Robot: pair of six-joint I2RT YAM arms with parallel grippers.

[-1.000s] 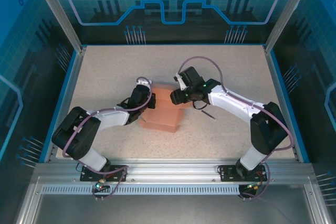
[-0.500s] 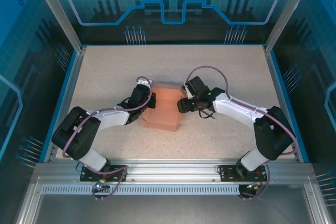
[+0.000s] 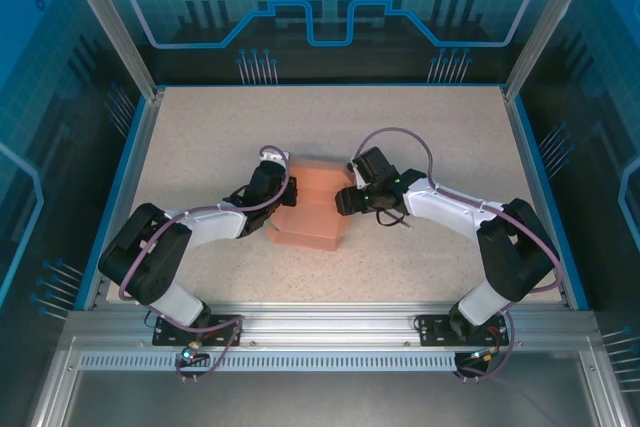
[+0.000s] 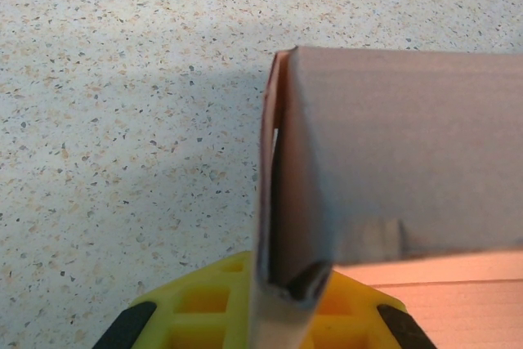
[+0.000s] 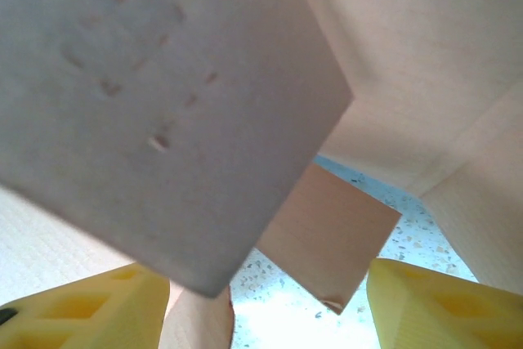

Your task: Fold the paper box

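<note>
Right fingers [image 5: 433, 308], partly open, came down to the paper box [image 3: 310, 209] near a dark stick [image 3: 404, 223]; left fingers [image 4: 204, 300] pinch one wall.

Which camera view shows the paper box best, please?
The top external view: it shows nearly the whole outline of the paper box and where it sits on the table. The left wrist view gives one upright wall up close; the right wrist view gives near, blurred flaps.

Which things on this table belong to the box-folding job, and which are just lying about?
Part of the job:
- paper box, partly folded
- left gripper, shut on one wall of the box
- right gripper, open among the box's flaps

Lying about:
- thin dark stick, on the table beside the right arm
</note>
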